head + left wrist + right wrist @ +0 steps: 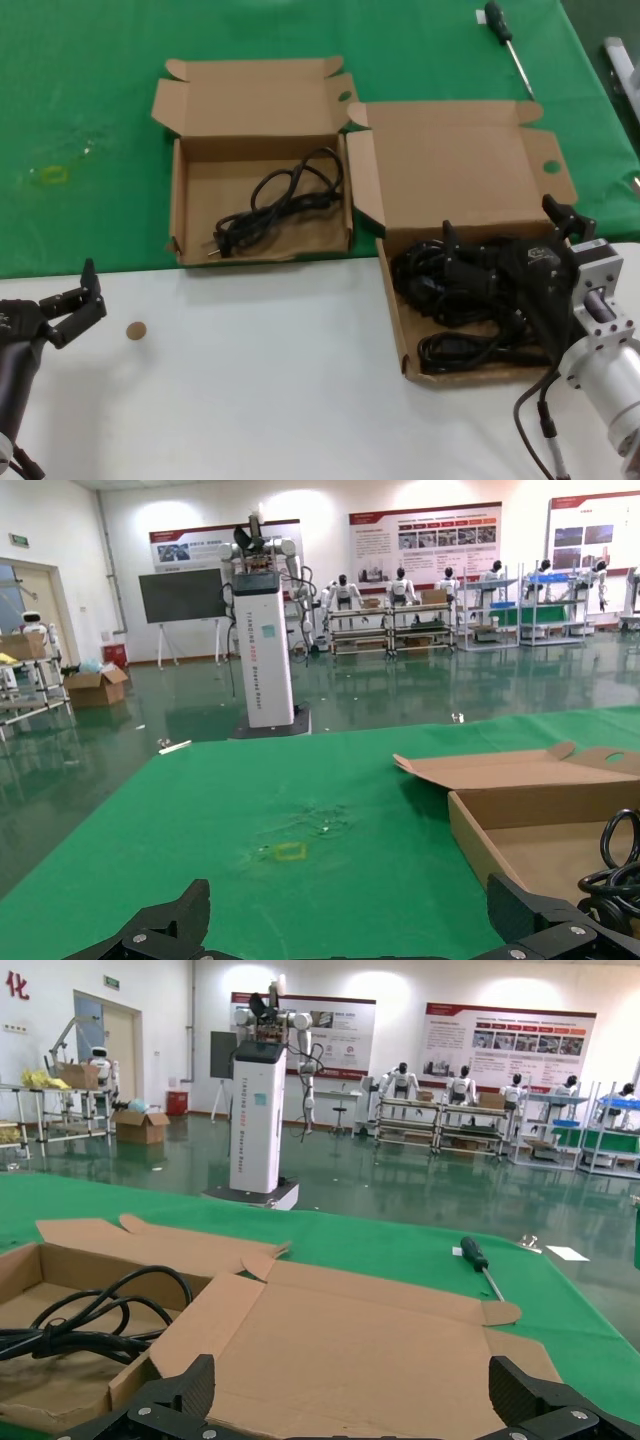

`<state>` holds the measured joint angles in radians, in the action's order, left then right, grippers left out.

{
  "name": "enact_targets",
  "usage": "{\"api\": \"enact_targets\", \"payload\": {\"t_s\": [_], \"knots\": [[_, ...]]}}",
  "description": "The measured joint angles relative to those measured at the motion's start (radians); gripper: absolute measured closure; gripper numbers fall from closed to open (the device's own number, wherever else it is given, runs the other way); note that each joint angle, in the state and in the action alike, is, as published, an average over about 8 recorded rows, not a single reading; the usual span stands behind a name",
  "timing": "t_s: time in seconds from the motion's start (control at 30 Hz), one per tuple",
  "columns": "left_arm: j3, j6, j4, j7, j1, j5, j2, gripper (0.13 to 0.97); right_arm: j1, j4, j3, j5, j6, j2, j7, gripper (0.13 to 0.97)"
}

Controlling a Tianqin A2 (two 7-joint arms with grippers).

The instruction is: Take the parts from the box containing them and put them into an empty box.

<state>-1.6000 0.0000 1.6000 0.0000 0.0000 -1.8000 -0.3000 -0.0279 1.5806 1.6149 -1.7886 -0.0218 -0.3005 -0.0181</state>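
Fingers of right gripper (510,235) wide open over parts (450,285).

Cords (470,300) partly behind right gripper (510,235)

The head view looks steeply down on the small box (262,205) from the near table edge. Both wrist views sit low and level, facing across the green cloth (300,830) toward the hall; all three share that small box (540,825) (60,1350).
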Motion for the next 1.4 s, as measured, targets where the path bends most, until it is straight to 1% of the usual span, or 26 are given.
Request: {"api": "enact_targets", "payload": {"t_s": [1.4], "knots": [[0.0,0.0,0.0,0.0,0.0,0.0,0.0,0.132,0.0,0.0,0.0,0.0,0.0,0.0,0.0,0.129]]}}
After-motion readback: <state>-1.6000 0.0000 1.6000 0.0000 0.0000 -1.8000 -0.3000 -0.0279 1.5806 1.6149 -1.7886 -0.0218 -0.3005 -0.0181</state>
